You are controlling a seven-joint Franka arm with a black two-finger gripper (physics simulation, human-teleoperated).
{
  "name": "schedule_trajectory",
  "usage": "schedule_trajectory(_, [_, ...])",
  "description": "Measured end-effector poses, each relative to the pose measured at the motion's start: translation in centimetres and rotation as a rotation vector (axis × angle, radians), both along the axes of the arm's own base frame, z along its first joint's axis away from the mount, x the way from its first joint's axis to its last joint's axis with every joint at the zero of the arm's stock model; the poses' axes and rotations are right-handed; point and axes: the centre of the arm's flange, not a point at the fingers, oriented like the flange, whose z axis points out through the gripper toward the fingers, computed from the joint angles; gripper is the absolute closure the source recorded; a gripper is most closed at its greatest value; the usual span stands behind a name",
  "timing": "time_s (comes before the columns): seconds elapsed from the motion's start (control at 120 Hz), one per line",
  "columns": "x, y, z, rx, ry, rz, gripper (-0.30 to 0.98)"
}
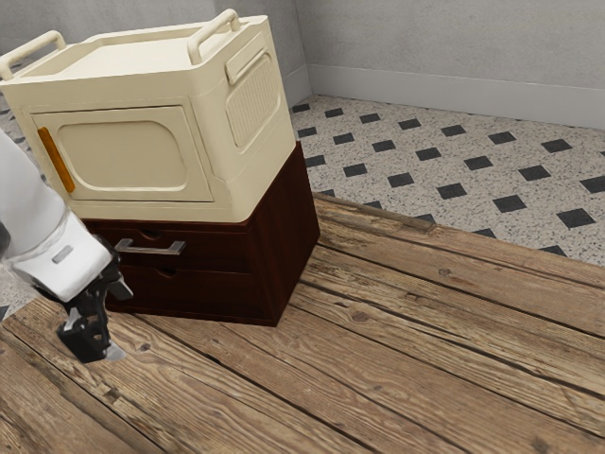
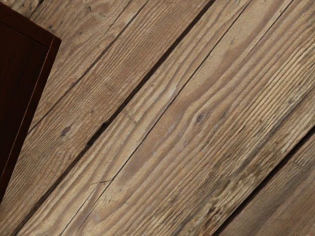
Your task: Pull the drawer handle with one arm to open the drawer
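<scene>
At the exterior view's left edge, the white robot arm (image 1: 38,218) slants down to the black hand (image 1: 98,331). The hand appears in front of the dark drawer cabinet (image 1: 284,227), lower than the metal drawer handle (image 1: 149,248) and apart from it. I cannot tell whether the hand is open or closed.

A cream storage box (image 1: 161,87) sits upright on the drawer cabinet. A curved carrying handle (image 1: 30,53) rises at the left end of its top. Just below, an orange strip (image 1: 55,161) runs along the left edge of the box's front door (image 1: 128,156), which is shut. Farther right, the dark reddish-brown upper drawer (image 1: 213,248) bears the drawer handle, a silver-gray bar set nearly level. The upper drawer is closed, its front in line with the lower drawer (image 1: 203,291), also closed. Above them, a second carrying handle (image 1: 210,36) stands at the right end of the box's top, over a side panel with a ribbed recess (image 1: 248,109).

To the right, the weathered plank desk (image 1: 416,331) spreads out, and beyond its far edge lie speckled floor tiles (image 1: 444,170) with dark diamonds, then a gray wall (image 1: 454,43). The wrist view shows desk planks and a corner of the drawer cabinet.
</scene>
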Motion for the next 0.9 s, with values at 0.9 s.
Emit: schedule_trajectory(0.9, [4.7, 7.6, -2.4, 0.173, -0.191, -0.208, 0.0])
